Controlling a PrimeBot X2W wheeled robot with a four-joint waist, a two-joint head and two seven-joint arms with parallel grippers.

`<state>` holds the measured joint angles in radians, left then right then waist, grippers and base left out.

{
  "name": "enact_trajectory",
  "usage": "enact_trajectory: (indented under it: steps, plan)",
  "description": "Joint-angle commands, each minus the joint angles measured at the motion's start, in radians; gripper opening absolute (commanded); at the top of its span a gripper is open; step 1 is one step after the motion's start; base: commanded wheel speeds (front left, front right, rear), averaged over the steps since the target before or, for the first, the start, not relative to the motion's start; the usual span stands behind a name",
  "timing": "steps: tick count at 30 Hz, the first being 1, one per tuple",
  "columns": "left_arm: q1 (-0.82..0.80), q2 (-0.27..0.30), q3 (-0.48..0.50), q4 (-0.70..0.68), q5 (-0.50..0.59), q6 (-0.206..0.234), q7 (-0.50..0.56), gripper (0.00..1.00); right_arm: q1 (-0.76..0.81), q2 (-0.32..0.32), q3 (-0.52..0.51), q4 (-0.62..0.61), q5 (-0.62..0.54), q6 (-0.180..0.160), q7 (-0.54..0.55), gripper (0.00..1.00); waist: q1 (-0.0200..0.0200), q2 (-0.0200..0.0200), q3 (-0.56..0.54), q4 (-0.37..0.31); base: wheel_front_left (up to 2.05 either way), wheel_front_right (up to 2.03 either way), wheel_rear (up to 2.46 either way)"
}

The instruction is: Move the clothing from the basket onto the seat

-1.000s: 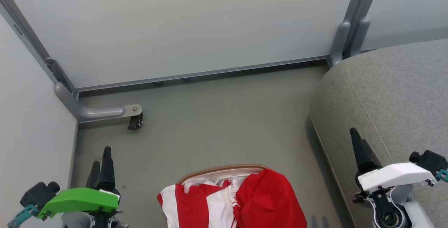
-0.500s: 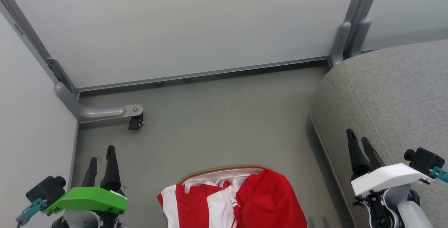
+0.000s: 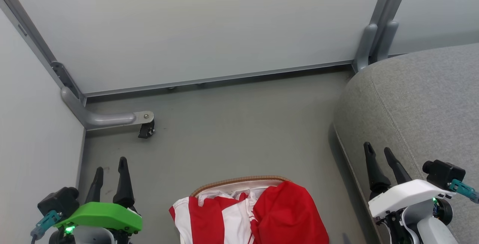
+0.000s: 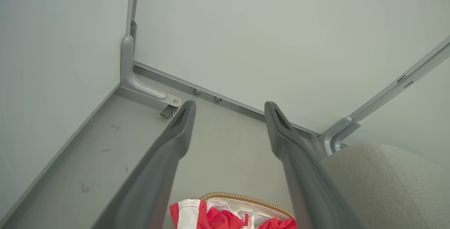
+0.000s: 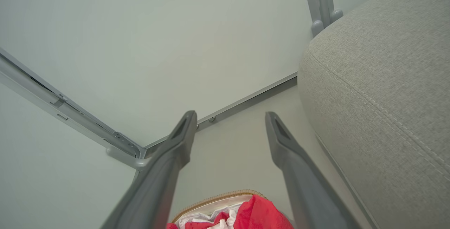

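In the head view, the clothing (image 3: 284, 214), a soft bright red fabric garment with white panels and stripes, lies heaped at 6 o'clock inside the basket (image 3: 239, 180). This is an oval white laundry basket, and its tan woven rim arcs just beyond the pile. One red-and-white fold spills past the rim toward 7 o'clock. The seat (image 3: 423, 101), a large light grey woven-fabric sofa cushion with a rounded corner and a stitched seam, takes up the 3 to 4 o'clock side. A strip of plain grey floor (image 3: 239, 124) separates it from the basket.

The left gripper (image 3: 110, 164), under a green housing, sits at 8 o'clock above the floor. Its two long dark fingers are spread and hold nothing, well apart from the clothing. The right gripper (image 3: 377, 148), under a white housing, sits at 4 o'clock in front of the seat's near edge, and its fingers are likewise spread and empty.

In the left wrist view the fingers (image 4: 175, 139) stand wide apart, with the basket's rim and a bit of red cloth low between them at 6 o'clock. The right wrist view shows the same wide gap, with the seat at 3 o'clock.

A pale grey wall panel (image 3: 209, 27) closes the scene at 12 o'clock. A small black caster (image 3: 146, 131) on a grey metal foot stands at 10 o'clock.
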<state>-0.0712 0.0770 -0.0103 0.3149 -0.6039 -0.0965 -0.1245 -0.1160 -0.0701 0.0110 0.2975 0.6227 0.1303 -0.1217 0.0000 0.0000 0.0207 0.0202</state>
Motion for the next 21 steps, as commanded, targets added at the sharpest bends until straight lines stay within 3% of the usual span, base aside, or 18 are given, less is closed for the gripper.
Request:
enact_trajectory:
  steps: [1,21]
  plan:
    - [-0.001,0.008,-0.003,-0.011,0.034,0.002,-0.009,1.00,-0.011,-0.006,0.004,-0.007,-0.033,0.000,-0.012,1.00,0.0000,0.0000,0.001,0.001,0.00,0.00,0.00]
    - [0.018,0.004,-0.038,0.000,0.246,-0.008,-0.062,1.00,-0.001,-0.006,0.029,0.017,-0.240,0.000,-0.064,1.00,0.0000,0.0000,-0.003,0.003,0.00,0.00,0.00]
